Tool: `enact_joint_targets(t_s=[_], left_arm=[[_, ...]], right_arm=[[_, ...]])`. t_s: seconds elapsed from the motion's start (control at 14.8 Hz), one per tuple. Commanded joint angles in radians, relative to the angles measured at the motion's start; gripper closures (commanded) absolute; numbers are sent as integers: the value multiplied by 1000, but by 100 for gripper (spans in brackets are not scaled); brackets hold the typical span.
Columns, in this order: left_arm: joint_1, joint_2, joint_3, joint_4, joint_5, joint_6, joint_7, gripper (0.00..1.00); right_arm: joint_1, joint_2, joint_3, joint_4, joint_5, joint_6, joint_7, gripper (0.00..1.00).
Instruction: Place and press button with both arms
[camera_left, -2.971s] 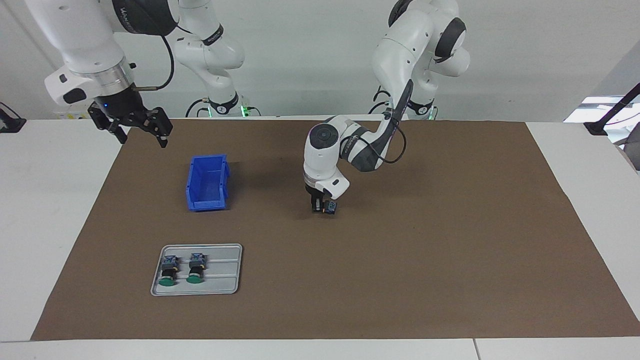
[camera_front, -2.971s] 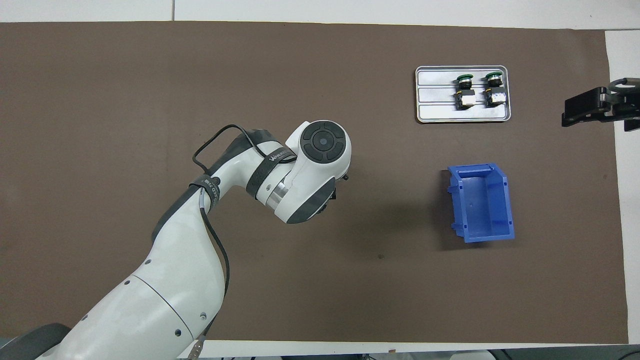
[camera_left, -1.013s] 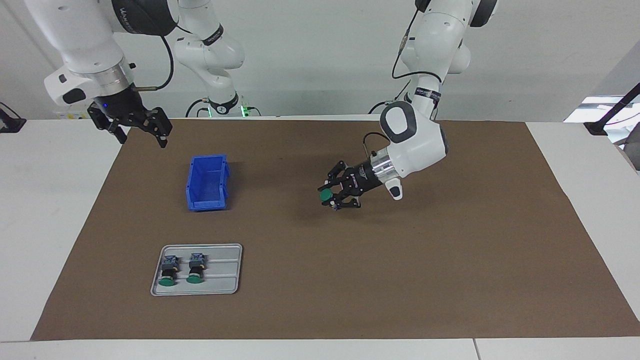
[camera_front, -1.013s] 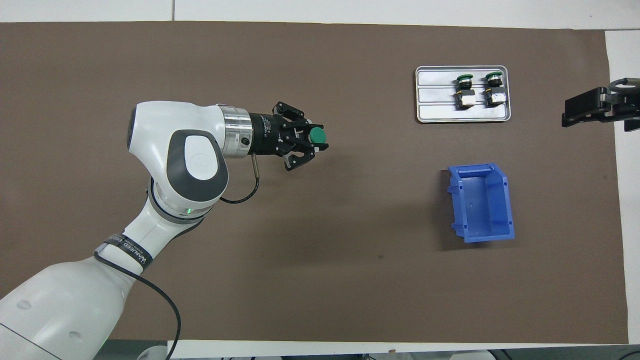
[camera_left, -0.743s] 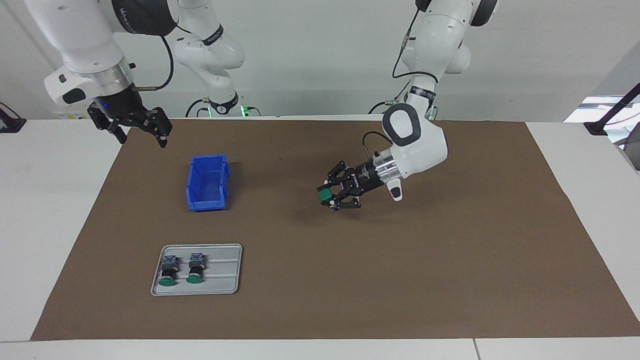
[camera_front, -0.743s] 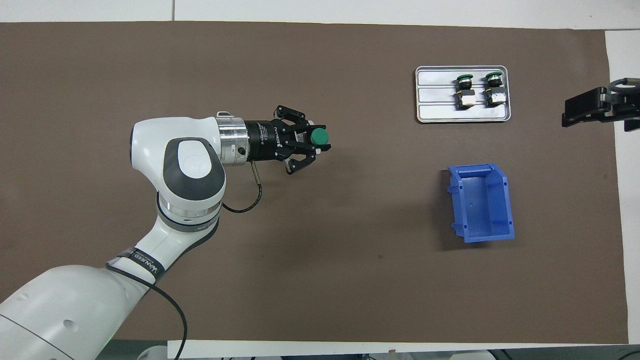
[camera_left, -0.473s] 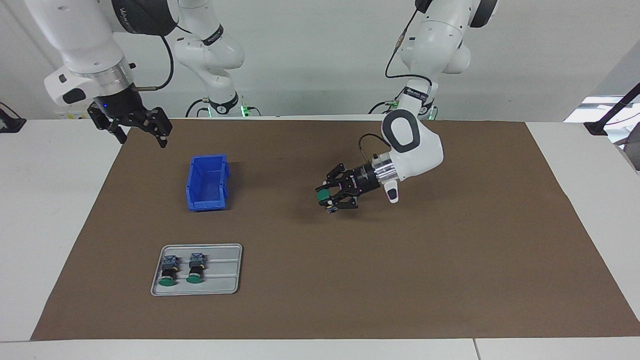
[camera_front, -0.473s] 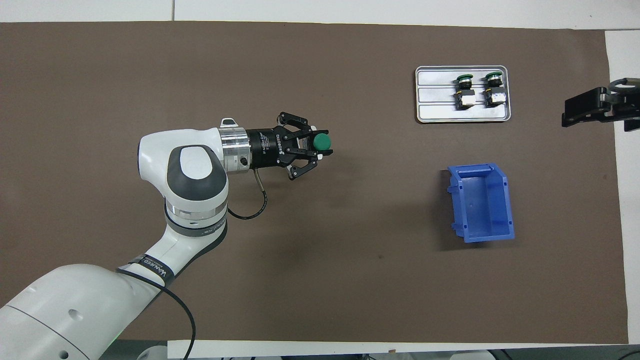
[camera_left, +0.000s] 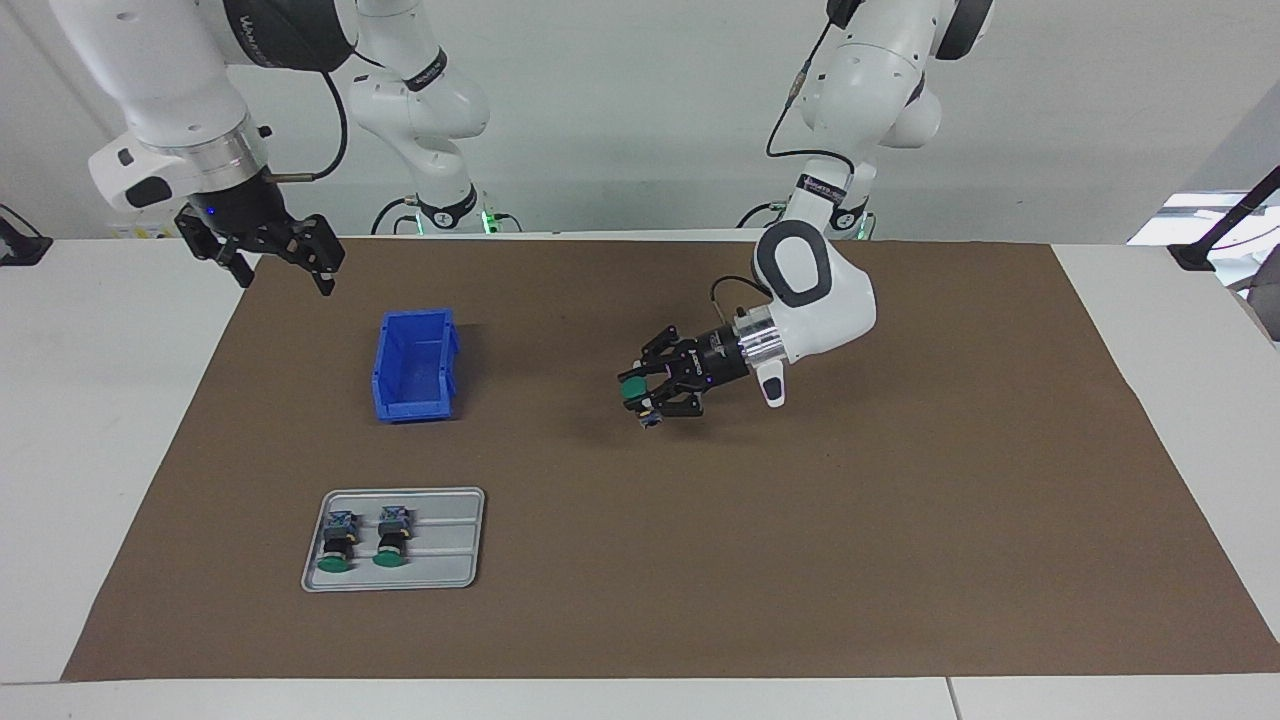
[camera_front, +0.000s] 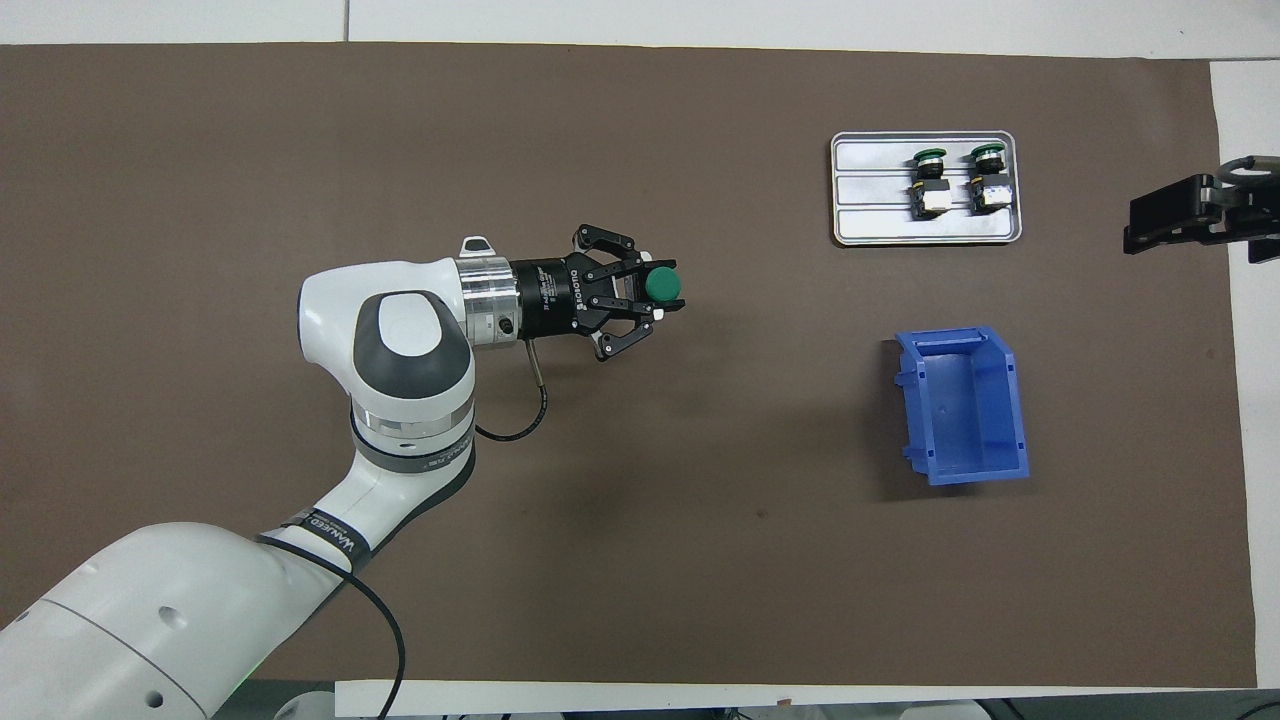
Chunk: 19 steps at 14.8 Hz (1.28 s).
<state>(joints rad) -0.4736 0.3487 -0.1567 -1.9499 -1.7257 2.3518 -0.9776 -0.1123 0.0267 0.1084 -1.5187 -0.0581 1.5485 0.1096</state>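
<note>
While the left gripper (camera_left: 648, 393) hangs above the middle of the brown mat (camera_left: 900, 520), it lies nearly level and its fingers are closed on the button (camera_left: 633, 389), whose round green cap (camera_front: 662, 287) faces up in the overhead view. The button is off the mat's surface, and its shadow falls on the bare mat below it. In the facing view the gripper points toward nine o'clock, that is, toward the right arm's end of the table.

From the held button in the facing view, the blue bin (camera_left: 416, 366) sits at about nine o'clock, standing open-topped on the mat and well apart from the gripper. The grey tray (camera_left: 440, 540) lies at about eight o'clock from the button, farther from the robots than the bin. On the tray two more buttons (camera_left: 335, 541) (camera_left: 392, 538) lie side by side on their sides (green caps pointing away from the robots), crowded toward the tray's end nearest the right arm's end of the table.

The right gripper (camera_left: 275, 257) waits in the air over the mat's edge at its own end of the table, at about ten o'clock from the bin in the facing view. Its fingers are spread apart and hold nothing.
</note>
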Motion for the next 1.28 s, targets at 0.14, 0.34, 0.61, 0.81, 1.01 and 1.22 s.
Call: enact_joint_targets(t_s=[0.14, 0.34, 0.61, 0.81, 1.01, 1.22], left_arm=[[-19, 27, 6, -21, -141, -54, 97, 100], [-36, 26, 5, -30, -187, -74, 99, 100], [-19, 70, 6, -60, -287, -204, 123, 100], [-14, 98, 8, -61, -287, -250, 172, 100], [-17, 107, 8, -64, -288, -247, 203, 100], [-22, 107, 8, -83, -293, -224, 206, 100]], right_arm=[[-12, -21, 7, -21, 0, -7, -24, 1], [-12, -21, 7, -21, 0, -7, -24, 1], [-12, -21, 7, -21, 0, -7, -24, 1], [-12, -21, 7, -21, 0, -7, -24, 1], [-12, -21, 7, -21, 0, -7, -24, 1], [-12, -21, 7, -21, 0, -7, -24, 1]])
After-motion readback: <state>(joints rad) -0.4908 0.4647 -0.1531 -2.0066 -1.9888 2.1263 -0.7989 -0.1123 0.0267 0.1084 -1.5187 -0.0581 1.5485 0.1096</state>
